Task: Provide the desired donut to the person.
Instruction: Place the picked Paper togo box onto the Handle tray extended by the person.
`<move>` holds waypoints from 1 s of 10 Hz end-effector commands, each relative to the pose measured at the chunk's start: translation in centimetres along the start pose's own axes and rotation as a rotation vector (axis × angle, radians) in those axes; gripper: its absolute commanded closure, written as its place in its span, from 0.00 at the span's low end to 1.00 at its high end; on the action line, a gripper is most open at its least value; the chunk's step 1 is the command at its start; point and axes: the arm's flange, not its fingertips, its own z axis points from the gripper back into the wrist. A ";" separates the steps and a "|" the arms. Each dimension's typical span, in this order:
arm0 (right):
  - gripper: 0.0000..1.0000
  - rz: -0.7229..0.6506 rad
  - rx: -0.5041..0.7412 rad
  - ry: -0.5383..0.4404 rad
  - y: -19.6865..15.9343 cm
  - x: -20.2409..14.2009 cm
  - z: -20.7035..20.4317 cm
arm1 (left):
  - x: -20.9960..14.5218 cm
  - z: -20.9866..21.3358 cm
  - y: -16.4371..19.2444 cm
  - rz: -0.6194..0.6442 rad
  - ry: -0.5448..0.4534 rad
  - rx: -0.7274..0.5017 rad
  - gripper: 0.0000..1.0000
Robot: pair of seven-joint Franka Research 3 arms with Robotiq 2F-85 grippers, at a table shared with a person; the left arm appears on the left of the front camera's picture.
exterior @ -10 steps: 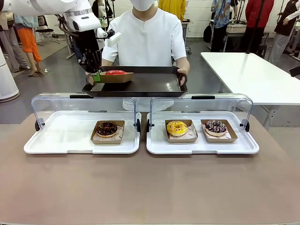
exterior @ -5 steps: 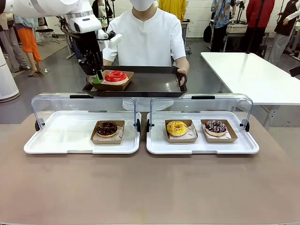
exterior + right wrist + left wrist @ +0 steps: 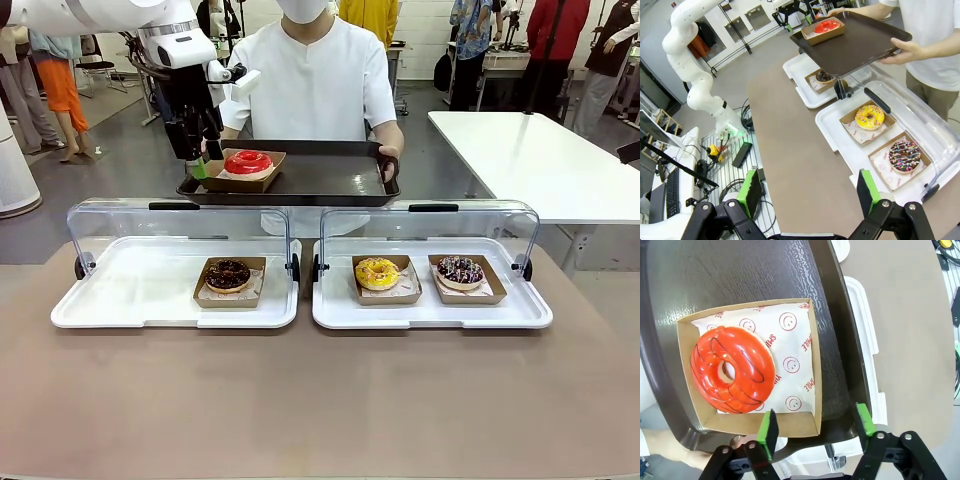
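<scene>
Now the left gripper [image 3: 816, 416] has let go — jaws apart, empty — leaving the boxed red donut [image 3: 733, 369] on the person's [image 3: 320, 90] tray [image 3: 765, 270]: delivered, apparently.

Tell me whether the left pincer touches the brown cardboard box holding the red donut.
Cannot tell. In the left wrist view one green pad of the open left pincer overlaps the brown cardboard box's near wall; no gap shows plainly.
</scene>
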 end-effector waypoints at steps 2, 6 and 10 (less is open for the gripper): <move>0.00 -0.002 0.004 -0.003 0.0 -0.1 0.0 | -0.2 0.1 -0.1 -0.008 0.007 -0.015 0.00; 0.00 -0.002 0.004 -0.003 0.0 -0.1 0.0 | 0.2 0.5 -0.5 -0.036 0.026 -0.029 0.00; 0.00 -0.002 0.004 -0.003 0.0 -0.1 0.0 | -0.4 1.5 -5.3 -0.078 0.053 -0.108 0.00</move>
